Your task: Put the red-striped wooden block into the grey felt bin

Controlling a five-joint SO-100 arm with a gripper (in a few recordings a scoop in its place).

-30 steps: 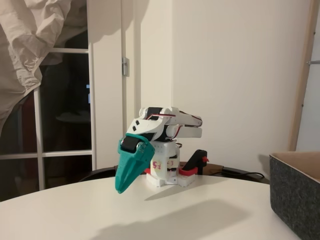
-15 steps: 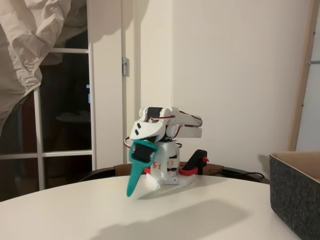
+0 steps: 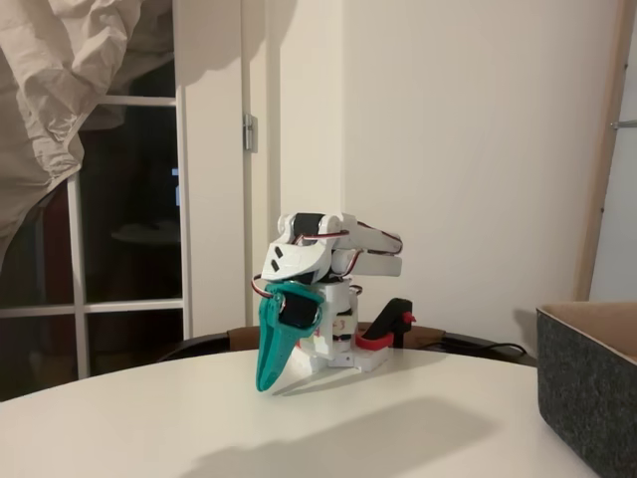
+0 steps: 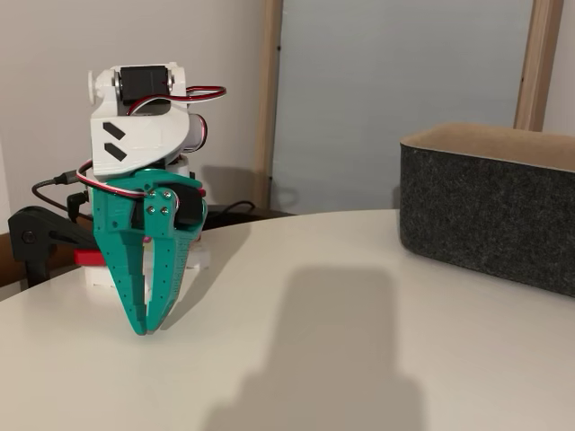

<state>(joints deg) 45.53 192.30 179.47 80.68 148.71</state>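
My teal gripper [image 3: 266,385] [image 4: 145,329] hangs from the folded white arm and points down at the white table, its tips just above the surface. Its two fingers meet at the tips with nothing between them, so it is shut and empty. The grey felt bin [image 3: 589,388] [image 4: 490,211] stands on the table at the right edge in both fixed views, well away from the gripper, with a light tan inner rim. The red-striped wooden block is out of view.
The arm's white base [image 3: 333,349] is clamped at the far table edge with a black and red clamp [image 3: 390,329] [image 4: 40,238]. A round white table [image 3: 328,428] spreads between gripper and bin. A dark window and a crumpled cloth lie behind on the left.
The gripper has rolled at the wrist over the last second, turning from its broad side to a narrower edge-on stance, and shifted slightly right. The arm stays folded.
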